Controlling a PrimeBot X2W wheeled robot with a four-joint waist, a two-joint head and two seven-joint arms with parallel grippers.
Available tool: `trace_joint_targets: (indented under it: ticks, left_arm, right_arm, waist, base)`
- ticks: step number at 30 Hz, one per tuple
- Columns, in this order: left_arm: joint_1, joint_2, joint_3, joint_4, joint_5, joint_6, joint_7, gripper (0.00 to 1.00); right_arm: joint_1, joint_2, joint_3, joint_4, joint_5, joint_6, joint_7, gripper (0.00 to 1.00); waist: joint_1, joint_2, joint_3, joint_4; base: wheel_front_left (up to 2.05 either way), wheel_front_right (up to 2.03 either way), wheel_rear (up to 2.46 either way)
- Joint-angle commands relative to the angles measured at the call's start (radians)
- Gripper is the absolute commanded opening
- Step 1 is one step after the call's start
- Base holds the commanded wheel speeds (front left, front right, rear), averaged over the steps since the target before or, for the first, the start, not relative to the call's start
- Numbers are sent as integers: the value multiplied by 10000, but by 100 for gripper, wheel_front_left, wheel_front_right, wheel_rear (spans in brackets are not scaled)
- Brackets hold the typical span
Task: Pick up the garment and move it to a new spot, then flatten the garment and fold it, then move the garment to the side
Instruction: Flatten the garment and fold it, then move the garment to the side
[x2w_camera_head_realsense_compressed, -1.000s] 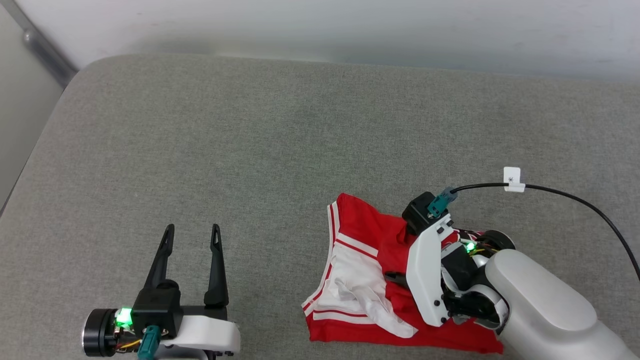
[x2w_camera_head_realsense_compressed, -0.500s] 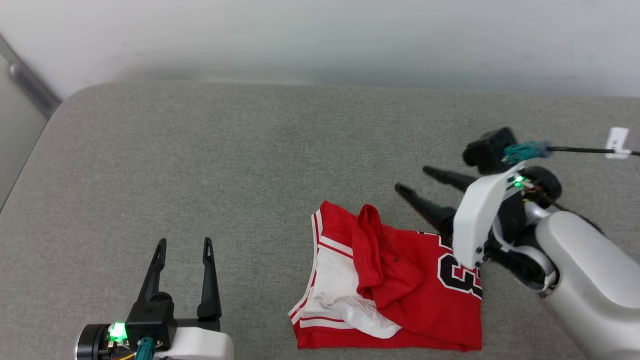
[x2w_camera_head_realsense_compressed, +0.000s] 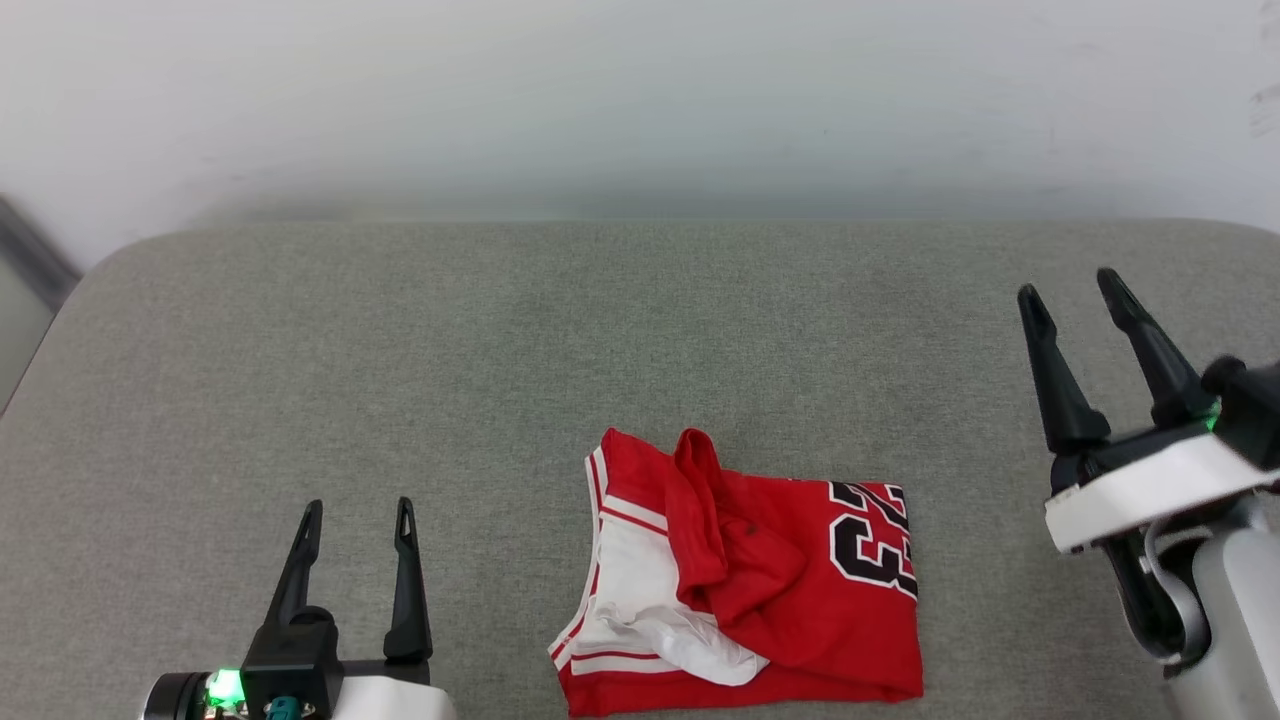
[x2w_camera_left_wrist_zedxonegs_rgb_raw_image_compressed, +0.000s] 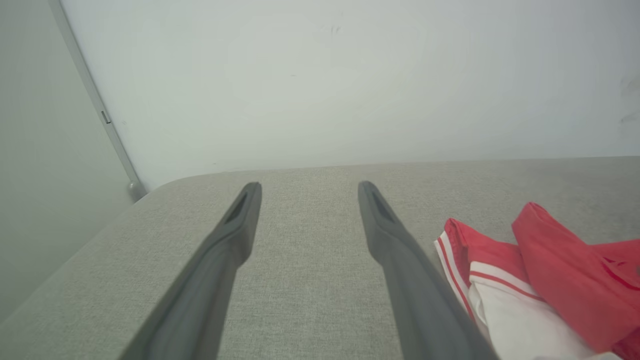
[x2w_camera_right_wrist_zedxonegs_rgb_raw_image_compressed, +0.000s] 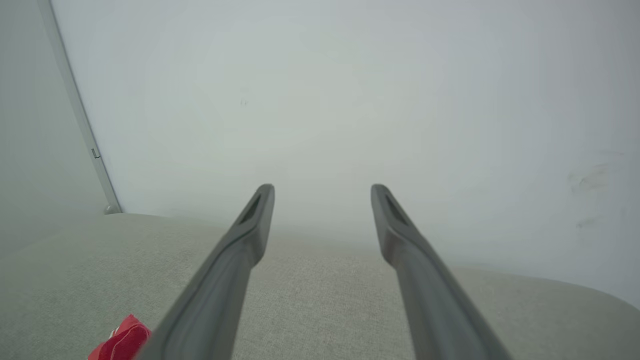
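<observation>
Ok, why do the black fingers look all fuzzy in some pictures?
Left wrist view: the left tool looks soft, its fingers smearing toward the bottom edge, probably too near the lens. Right wrist view: the right tool likewise, and the wall is hazy. Head view: the red jersey and its 23 are crisp.

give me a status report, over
Left gripper open, empty. Right gripper open, empty. Garment loosely folded on grey cushion between them, neither touching it. No obstruction seen.
</observation>
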Motion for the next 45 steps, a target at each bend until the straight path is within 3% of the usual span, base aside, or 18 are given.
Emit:
trace_joint_targets:
  ticks: [1,11,24,36,45]
  left_arm:
    - [115,47,59,-44,30,-53,-21,100]
    - [457,75,171,-196,-33,-226,-21,100]
    - [649,39,171,-251,-32,-380,-21,100]
    - [708,-13,124,-211,-47,-314,-21,100]
    - [536,-38,111,-253,-78,-341,-21,100]
  right_arm:
    - [436,208,-314,-128,-253,-3,-240,100]
    - [3767,1930,-1952,-1578,-1683,-3,-773,100]
    - [5359,2574,-2258,-2211,-2043,-3,-768,100]
    - [5130,2603,-2439,-2438,-2138,-3,-769,100]
    - [2894,1163,-2367,-2874,-2050,-3,-283,100]
  waist:
    - [-1,-1,-100,-59]
    - [-1,-1,-448,-161]
    - [-1,-1,-539,-180]
    - [-1,-1,-535,-156]
    - [-1,-1,-325,-148]
  base:
    - [0,0,0]
    - [0,0,0]
    - [0,0,0]
    - [0,0,0]
    - [0,0,0]
